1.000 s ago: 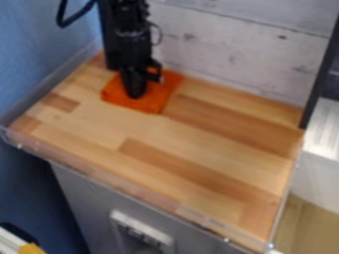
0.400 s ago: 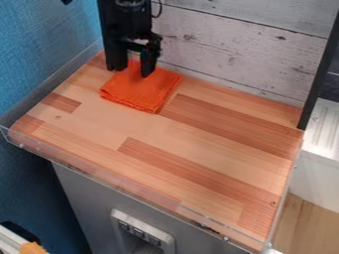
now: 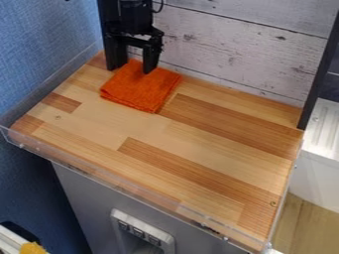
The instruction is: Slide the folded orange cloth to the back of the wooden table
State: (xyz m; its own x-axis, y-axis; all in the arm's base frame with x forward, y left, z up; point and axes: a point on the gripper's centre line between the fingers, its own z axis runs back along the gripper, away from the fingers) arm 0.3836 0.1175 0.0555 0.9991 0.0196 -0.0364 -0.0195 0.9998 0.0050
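Observation:
The black gripper (image 3: 134, 66) hangs at the upper left, over the back part of a folded orange cloth (image 3: 141, 90). It stands open, one finger at the right and the other against the dark upright post, with nothing held between them. The right fingertip is over or at the cloth's back edge; whether it touches cannot be told. The cloth lies flat as a rough square on the wooden top (image 3: 198, 139), near its back left corner.
A black post (image 3: 111, 39) stands at the back left corner, another (image 3: 321, 74) at the right. A whitewashed plank wall (image 3: 225, 49) closes the back and a blue wall (image 3: 39, 49) the left. A clear low rim (image 3: 119, 186) runs along the front.
The gripper has risen and drawn back from the middle of the cloth, and its fingers now show spread apart. The cloth lies about where it was.

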